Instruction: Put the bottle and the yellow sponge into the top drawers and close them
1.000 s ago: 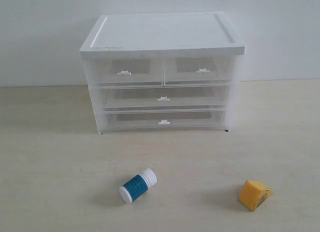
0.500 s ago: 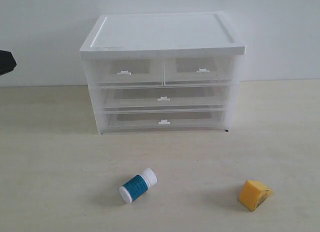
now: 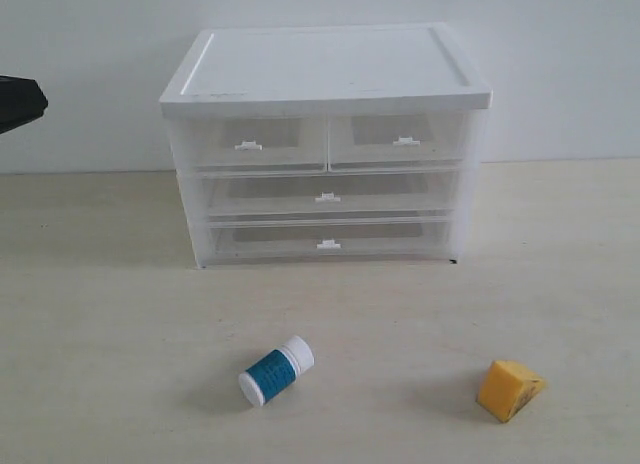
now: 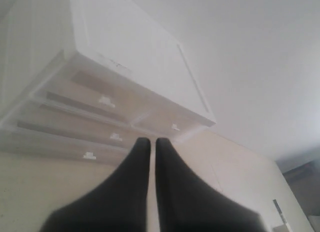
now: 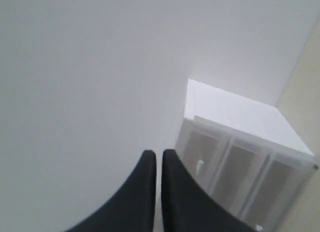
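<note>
Bottle (image 3: 276,371) one, yellow sponge (image 3: 509,389) one, top drawers (image 3: 258,142) two, closed

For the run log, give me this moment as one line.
progress: none | bottle: lying on table | yellow sponge: on table | top drawers: both closed | left fingers: shut, empty | right fingers: shut, empty

Soft, even light leaves faint shadows beside the bottle (image 3: 276,371); both wrist views are hazy, blurred.
</note>
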{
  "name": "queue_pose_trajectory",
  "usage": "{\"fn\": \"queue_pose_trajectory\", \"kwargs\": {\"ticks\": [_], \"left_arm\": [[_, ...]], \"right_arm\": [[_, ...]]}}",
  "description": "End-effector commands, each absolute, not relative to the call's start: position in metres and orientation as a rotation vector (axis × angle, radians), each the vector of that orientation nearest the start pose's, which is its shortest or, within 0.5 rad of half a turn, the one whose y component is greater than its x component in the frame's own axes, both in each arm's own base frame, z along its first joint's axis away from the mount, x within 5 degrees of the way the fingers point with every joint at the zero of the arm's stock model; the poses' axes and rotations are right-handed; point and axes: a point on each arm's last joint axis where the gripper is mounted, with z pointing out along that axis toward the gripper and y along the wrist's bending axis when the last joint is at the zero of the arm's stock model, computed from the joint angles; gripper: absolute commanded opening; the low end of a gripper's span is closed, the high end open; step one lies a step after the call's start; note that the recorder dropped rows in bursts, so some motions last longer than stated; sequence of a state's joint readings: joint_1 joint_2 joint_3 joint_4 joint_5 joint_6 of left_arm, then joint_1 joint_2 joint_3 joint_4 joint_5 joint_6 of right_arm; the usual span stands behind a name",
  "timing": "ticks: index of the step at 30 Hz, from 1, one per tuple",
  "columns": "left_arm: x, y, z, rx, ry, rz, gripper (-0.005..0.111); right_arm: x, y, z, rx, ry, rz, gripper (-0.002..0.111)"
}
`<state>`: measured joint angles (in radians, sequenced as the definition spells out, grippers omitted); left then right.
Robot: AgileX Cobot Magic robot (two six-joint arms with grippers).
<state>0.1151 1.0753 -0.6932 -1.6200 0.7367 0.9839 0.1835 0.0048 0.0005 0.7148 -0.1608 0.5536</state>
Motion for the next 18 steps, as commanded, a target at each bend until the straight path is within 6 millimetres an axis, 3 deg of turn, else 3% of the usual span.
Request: {"fn": "queue_pose_trajectory", "kwargs": {"ticks": [1, 5, 9, 12, 15, 18], "left_arm": [[0.220, -0.038, 0.324, -0.180, 1.825, -1.075, 0.004], [0.224, -0.038, 0.324, -0.185, 1.804, -1.085, 0.004], [0.229, -0.038, 0.321, -0.161, 1.817, -1.075, 0.004], [0.233, -0.037, 0.315, -0.162, 1.835, -1.069, 0.004], [0.239, -0.038, 0.307, -0.173, 1.864, -1.091, 0.004], [0.250, -0.040, 0.299, -0.166, 1.896, -1.149, 0.004]], "right_arm": [[0.045, -0.008, 0.261, 0.668, 0.988, 1.035, 0.000], [0.034, 0.001, 0.319, 0.427, 0.972, 0.952, 0.000], [0.050, 0.010, 0.351, 0.357, 1.064, 0.920, 0.000], [0.075, 0.017, 0.352, 0.363, 1.176, 0.920, 0.000], [0.107, 0.027, 0.338, 0.442, 1.323, 0.977, 0.000], [0.143, 0.047, 0.323, 0.383, 1.428, 1.058, 0.000]]}}
